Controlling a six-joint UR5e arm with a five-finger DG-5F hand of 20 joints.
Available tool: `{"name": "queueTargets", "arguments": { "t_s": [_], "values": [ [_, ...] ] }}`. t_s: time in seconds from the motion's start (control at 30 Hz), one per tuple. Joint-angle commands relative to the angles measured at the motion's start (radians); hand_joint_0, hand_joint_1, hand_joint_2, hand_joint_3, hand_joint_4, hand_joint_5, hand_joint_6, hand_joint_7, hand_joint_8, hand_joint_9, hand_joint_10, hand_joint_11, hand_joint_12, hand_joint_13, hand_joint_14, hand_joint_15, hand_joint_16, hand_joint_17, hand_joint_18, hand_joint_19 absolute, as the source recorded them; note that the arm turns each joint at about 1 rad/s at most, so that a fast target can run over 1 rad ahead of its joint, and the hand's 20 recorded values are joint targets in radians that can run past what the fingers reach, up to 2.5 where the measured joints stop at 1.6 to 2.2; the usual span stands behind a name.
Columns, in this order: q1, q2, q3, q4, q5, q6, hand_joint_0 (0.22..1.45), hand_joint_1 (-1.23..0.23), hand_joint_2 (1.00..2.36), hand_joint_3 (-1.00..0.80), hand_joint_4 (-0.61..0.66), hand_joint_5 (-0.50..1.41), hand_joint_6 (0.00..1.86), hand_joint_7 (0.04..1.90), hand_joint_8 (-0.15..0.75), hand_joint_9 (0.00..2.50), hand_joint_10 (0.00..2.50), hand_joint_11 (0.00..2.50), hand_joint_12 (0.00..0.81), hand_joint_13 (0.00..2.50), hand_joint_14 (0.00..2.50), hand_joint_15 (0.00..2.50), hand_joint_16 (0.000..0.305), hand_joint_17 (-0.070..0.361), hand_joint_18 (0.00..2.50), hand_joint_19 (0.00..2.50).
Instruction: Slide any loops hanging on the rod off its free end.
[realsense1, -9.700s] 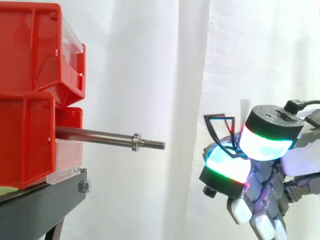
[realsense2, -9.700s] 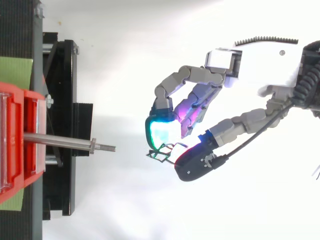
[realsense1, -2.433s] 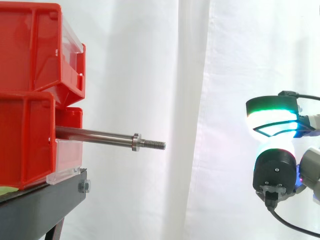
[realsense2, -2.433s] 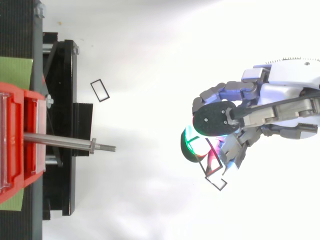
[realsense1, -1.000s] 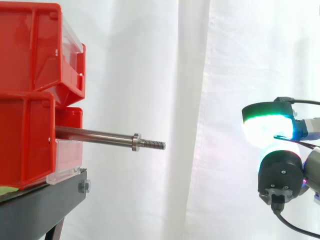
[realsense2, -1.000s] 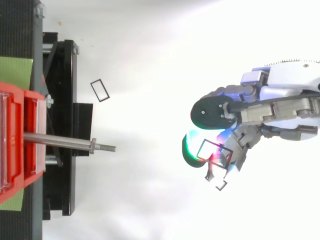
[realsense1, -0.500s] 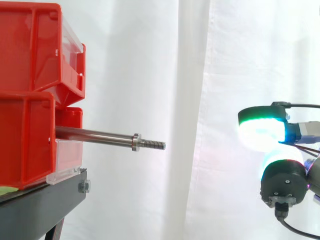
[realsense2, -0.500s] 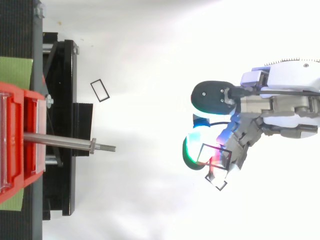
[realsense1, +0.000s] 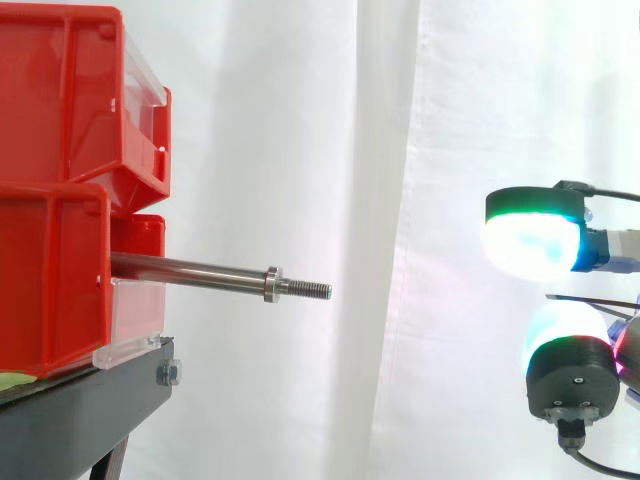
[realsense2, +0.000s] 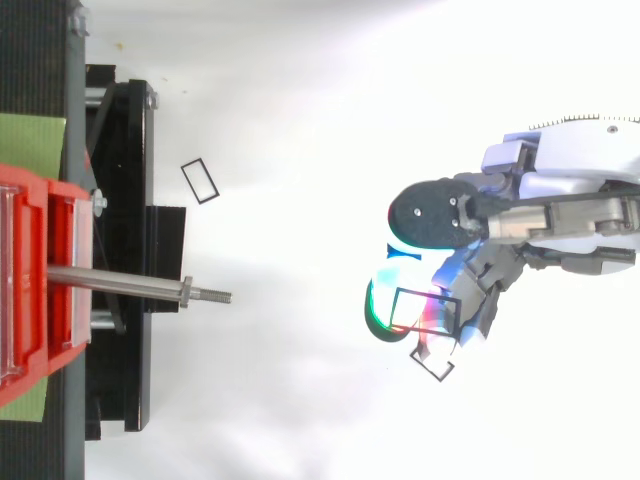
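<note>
Curtain: white cloth (realsense1: 300, 120) hangs behind everything, and from above the floor is white (realsense2: 300, 100) as well.
Bins: red bins (realsense1: 60, 200) are stacked at the left on a black stand (realsense1: 80, 410).
Rod: a steel rod (realsense1: 190, 270) sticks out level from the bins, with its threaded free end (realsense1: 312, 290) pointing toward the arm. From where I stand nothing hangs on it.
Dropped loop: one thin black loop (realsense2: 200, 181) lies flat on the white floor, just beside the stand and apart from the rod.
Hand: the hand (realsense2: 545, 215) is well apart from the rod's tip, out to the right.
Loops at the hand: a second loop (realsense2: 425, 311) sits across the hand's glowing tips. A third loop (realsense2: 432, 362) shows just past them, and I can't say whether it hangs from the hand or lies below it.
Grip: I cannot tell whether the hand is clamping that second loop or only carrying it draped.
Step in hand: with the rod bare, I'd judge this is getting rid of what was pulled off.
Doing it well: stay this far clear of the tip, let go fully so the wire drops free, and watch that it doesn't snag on the hand.
Risk: a loop caught on the hand could be carried back toward the rod.
</note>
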Motion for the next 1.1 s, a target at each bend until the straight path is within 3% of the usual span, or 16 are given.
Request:
{"name": "queueTargets", "arguments": {
  "t_s": [0.0, 0.2, 0.47, 0.67, 1.07],
  "values": [
    [-0.001, 0.0, 0.001, 0.0, 0.0, 0.0, 0.44, -0.62, 1.0, -0.5, 0.23, -0.19, 0.85, 0.98, 0.372, 1.2, 0.02, 0.59, 0.358, 1.14, 0.01, 0.3, 0.057, 0.127, 1.15, 0.39],
    [-0.002, 0.0, 0.0, 0.0, 0.0, 0.0, 0.49, -0.74, 1.0, -0.5, 0.17, -0.2, 0.87, 1.0, 0.347, 1.19, 0.02, 0.6, 0.337, 1.14, 0.01, 0.31, 0.052, 0.117, 1.12, 0.41],
    [-0.002, 0.0, 0.0, 0.0, 0.0, -0.008, 0.62, -0.7, 1.0, -0.46, 0.08, -0.19, 0.9, 1.05, 0.322, 1.2, 0.02, 0.63, 0.311, 1.12, 0.01, 0.33, 0.046, 0.104, 1.07, 0.44],
    [-0.004, 0.0, 0.001, 0.0, 0.0, -0.009, 0.61, -0.67, 1.02, -0.29, 0.02, -0.19, 0.92, 1.1, 0.323, 1.21, 0.02, 0.64, 0.304, 1.12, 0.01, 0.32, 0.046, 0.104, 1.07, 0.45],
    [-0.002, 0.0, 0.0, 0.0, 0.0, -0.028, 0.59, -0.67, 1.02, -0.23, -0.01, -0.18, 0.93, 1.1, 0.326, 1.23, 0.02, 0.64, 0.303, 1.11, 0.01, 0.32, 0.046, 0.104, 1.07, 0.45]
  ]
}}
